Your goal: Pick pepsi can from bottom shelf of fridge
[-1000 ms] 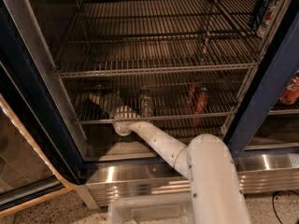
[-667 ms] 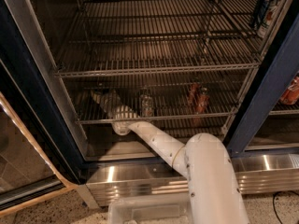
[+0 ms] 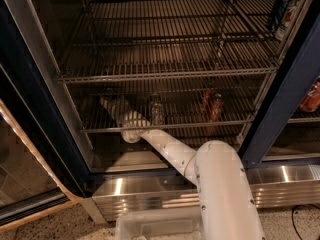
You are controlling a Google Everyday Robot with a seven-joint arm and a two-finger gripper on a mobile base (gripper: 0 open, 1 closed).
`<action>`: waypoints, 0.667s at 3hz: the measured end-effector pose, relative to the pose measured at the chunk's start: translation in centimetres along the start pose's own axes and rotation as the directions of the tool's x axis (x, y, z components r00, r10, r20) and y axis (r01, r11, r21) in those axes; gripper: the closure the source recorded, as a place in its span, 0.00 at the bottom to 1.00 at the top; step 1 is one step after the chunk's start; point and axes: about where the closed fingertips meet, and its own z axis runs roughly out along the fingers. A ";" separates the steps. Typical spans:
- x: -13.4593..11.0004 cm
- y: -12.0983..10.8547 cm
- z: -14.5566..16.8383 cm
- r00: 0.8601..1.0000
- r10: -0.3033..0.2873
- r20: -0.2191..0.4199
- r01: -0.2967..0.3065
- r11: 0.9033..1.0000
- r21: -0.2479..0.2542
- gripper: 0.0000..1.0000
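The fridge (image 3: pixel 282 96) stands open, with a dark blue frame and wire racks. My white arm reaches in from the lower right, and my gripper (image 3: pixel 109 104) lies over the left part of the bottom shelf (image 3: pixel 200 125), pointing to the back left. I cannot make out a dark blue pepsi can; it may be hidden in the dark by the gripper. A silvery bottle-like container (image 3: pixel 156 109) stands just right of the gripper. Two red cans (image 3: pixel 211 104) stand farther right on the same shelf.
A wider wire rack (image 3: pixel 165 74) hangs closely above the bottom shelf. A can (image 3: pixel 282 6) stands at the top right. The glass door (image 3: pixel 25 174) is open at the left. A steel base panel (image 3: pixel 135 189) runs below, and a clear plastic bin (image 3: pixel 160 226) sits in front.
The gripper end has swung slightly, from pointing left toward pointing more to the back left. The wrist and the rest of the arm have barely moved. The containers stand as before.
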 end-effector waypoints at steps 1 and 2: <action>-0.6 0.1 -0.1 1.000 0.000 0.000 0.000 1.000 0.000 1.00; -0.6 0.1 -0.1 1.000 0.000 0.000 0.000 1.000 0.000 1.00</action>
